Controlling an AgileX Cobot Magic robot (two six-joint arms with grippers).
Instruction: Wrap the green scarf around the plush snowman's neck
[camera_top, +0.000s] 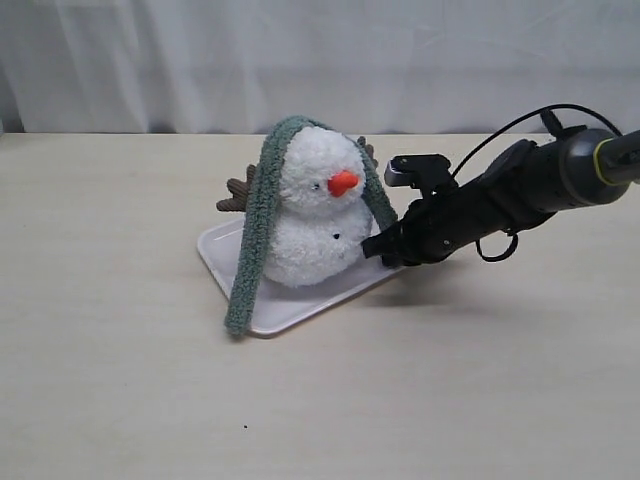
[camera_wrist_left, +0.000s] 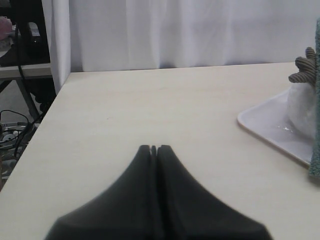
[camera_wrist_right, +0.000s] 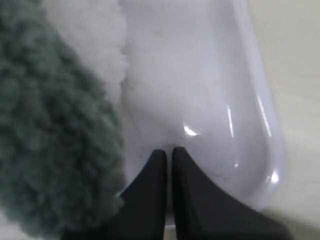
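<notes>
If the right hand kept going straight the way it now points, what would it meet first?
Probably the white tray: its floor lies just ahead of the right hand. The plush snowman and green scarf sit off to one side. Depth is unclear.

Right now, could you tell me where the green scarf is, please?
In the exterior view, the green scarf drapes over the plush snowman's head, left of centre; one end reaches the white tray's rim, the other hangs by the right gripper.
</notes>
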